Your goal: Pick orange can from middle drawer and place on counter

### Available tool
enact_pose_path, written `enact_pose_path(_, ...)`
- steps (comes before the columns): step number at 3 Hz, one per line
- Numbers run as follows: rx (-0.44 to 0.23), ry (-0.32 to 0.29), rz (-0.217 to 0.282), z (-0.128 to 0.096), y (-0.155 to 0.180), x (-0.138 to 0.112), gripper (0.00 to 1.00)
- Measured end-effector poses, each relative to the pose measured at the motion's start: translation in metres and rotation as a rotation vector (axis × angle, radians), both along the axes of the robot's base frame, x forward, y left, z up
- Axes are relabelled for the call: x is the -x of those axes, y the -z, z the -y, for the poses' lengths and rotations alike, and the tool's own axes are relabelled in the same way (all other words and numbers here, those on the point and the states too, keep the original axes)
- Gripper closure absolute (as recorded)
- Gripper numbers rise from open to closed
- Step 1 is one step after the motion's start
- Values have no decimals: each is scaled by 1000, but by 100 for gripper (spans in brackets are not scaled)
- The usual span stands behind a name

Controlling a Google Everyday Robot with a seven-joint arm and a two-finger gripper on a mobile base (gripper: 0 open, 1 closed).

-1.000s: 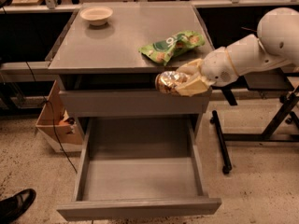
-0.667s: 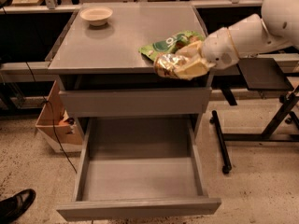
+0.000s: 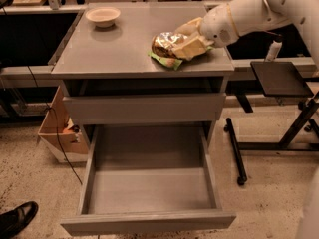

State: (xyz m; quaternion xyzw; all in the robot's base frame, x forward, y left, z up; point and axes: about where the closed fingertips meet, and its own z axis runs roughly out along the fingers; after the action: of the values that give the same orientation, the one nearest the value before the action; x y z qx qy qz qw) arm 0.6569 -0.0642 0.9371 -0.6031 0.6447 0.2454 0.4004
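Camera view: cream two-finger gripper clamps the shiny orange-copper can above the glossy grey counter, over a green snack bag.

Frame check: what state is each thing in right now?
orange can: held in the gripper, over the counter.
gripper: fingers shut on can, above counter's right side.
middle drawer: open, empty.
drawer above: closed.
green snack bag: lying under the can.
bowl: upright on counter.

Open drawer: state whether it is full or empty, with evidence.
Empty: the open drawer shows only its bare grey bottom. The end effector holds the orange can over the counter.
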Motion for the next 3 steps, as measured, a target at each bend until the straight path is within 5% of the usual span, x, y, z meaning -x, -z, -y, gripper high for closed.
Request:
enact_pose_path(2, -25, -3, 76, -60, -26, -37, 100)
enact_pose_path(3, -16, 48, 125, -102, -26, -57, 100)
